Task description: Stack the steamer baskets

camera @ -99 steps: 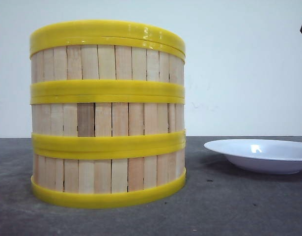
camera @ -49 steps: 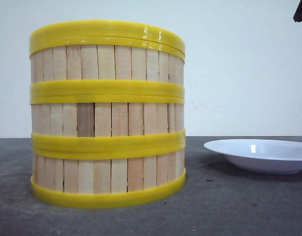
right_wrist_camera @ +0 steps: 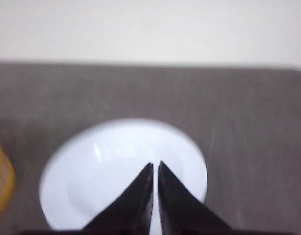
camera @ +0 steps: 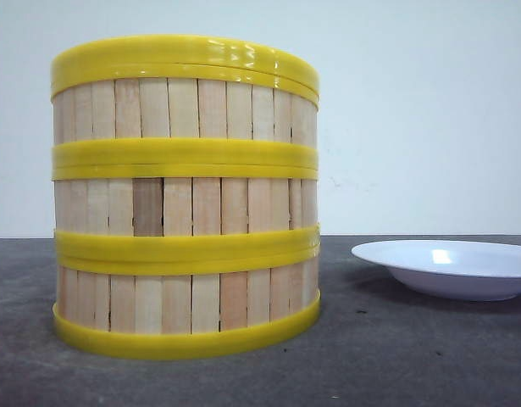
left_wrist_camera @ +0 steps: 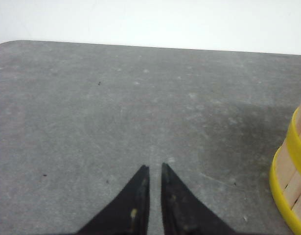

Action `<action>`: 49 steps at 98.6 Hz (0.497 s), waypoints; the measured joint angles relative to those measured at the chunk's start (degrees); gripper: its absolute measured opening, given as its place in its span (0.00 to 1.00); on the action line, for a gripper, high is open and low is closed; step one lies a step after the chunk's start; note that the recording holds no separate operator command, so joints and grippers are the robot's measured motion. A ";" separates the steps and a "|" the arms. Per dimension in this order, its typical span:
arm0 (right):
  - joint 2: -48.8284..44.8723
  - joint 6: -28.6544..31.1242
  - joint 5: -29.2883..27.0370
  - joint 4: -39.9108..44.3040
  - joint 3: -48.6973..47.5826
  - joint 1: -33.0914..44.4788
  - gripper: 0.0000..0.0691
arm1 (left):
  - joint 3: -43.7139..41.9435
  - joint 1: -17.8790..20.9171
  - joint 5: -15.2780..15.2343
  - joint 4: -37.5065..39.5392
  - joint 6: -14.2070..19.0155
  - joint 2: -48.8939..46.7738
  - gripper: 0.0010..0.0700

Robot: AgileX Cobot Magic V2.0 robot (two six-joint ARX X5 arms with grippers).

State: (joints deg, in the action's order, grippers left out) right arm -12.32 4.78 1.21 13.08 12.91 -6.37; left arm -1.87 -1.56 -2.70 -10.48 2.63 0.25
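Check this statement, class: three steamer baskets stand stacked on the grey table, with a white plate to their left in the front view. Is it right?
Not quite. The three steamer baskets are stacked on the grey table, but the white plate lies to their right, not their left, apart from the stack. The front view shows this.

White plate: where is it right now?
In the front view the white plate sits on the table at the right, apart from the stacked steamer baskets.
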 joint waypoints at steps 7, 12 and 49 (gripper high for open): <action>5.05 0.02 0.02 0.35 -4.83 0.02 0.01 | 0.00 0.00 0.00 0.00 0.00 0.00 0.01; 8.07 0.02 0.02 0.33 -7.06 0.02 0.01 | 0.00 0.00 0.00 0.00 0.02 0.00 0.01; 12.09 0.02 0.26 -2.71 -11.80 0.11 0.01 | 0.00 0.00 0.00 -0.02 0.00 0.00 0.01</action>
State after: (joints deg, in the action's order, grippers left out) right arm -0.23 4.80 1.48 10.37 1.10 -6.26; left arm -1.87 -1.56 -2.70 -10.50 2.63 0.25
